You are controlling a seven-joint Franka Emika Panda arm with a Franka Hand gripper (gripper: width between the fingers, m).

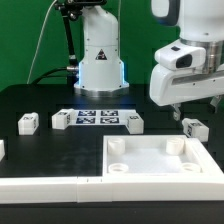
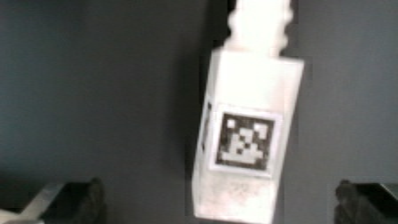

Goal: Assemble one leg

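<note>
Panel foremost; end effector spread, hovering above leg.

Seen from the side opposite the arm, the exterior view looks slightly downward at middle distance across the matte black tabletop toward the white robot arm base at 12 o'clock. A large white square panel with corner holes fills the near ground at 5 o'clock, and the white two-finger gripper hangs at 2 o'clock. The wrist view faces straight down from very close, between dark fingertips set wide apart. Both views share the small white block-shaped leg with a black-and-white square marker, at 3 o'clock in the exterior view; the same leg lies large across the wrist view.
</note>
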